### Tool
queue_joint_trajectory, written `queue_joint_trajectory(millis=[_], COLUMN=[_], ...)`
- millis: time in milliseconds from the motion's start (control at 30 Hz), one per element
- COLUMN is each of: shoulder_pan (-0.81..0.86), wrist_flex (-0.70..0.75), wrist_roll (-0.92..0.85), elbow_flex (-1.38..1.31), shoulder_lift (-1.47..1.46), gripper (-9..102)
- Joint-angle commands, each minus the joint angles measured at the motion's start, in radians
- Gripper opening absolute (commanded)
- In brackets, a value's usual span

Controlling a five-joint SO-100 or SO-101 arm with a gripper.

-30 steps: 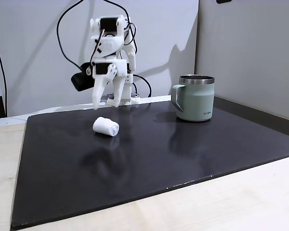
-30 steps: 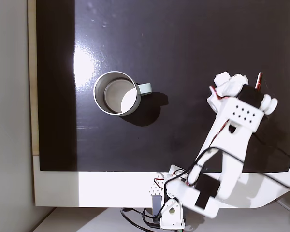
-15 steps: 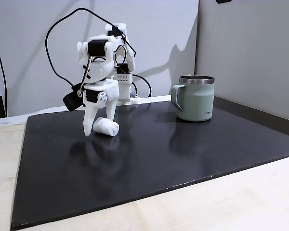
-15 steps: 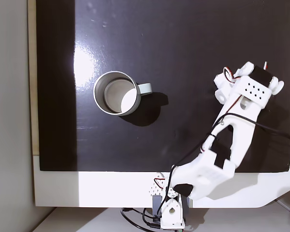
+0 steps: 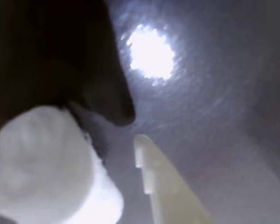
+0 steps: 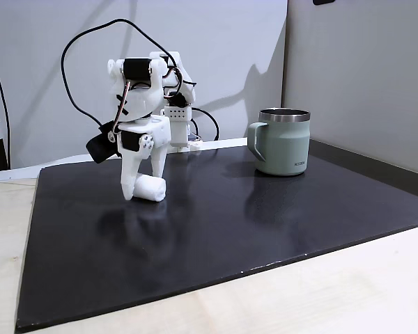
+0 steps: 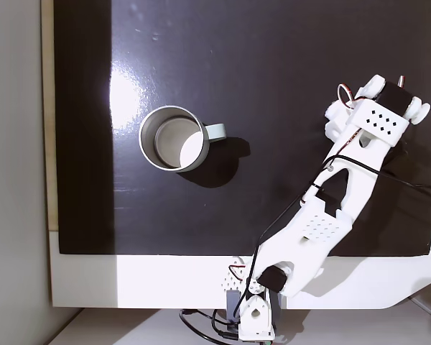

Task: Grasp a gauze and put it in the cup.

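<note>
**Jaws straddle the gauze, not yet pinched**

Wrist view: jaws spread wide w/ the gauze (image 5: 46,168) between them; pale finger (image 5: 163,186) stands clear of the roll, so no squeeze yet.

Side fixed view: gripper (image 6: 143,189) is down at the black mat (image 6: 265,216), tips either side of the roll lying there, low enough to close on its middle. Cup (image 6: 282,141) stands upright, well apart to the right, mouth open.

Top fixed view: arm (image 7: 345,180) covers the gauze; cup (image 7: 174,138) looks empty.
</note>
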Motion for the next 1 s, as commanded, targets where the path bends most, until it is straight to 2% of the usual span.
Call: queue_joint_trajectory(millis=[0,333,633,967], shoulder_pan=[-0.002,-0.005,-0.026,-0.11], wrist_flex=[0.012,0.015,0.017,0.018], wrist_roll=[0.002,-0.046,-0.034,-0.023], elbow_flex=[-0.054,-0.049,0.037,0.256], shoulder_lift=[0.017,0.037,0.235,0.721], gripper=[27,0,0,1])
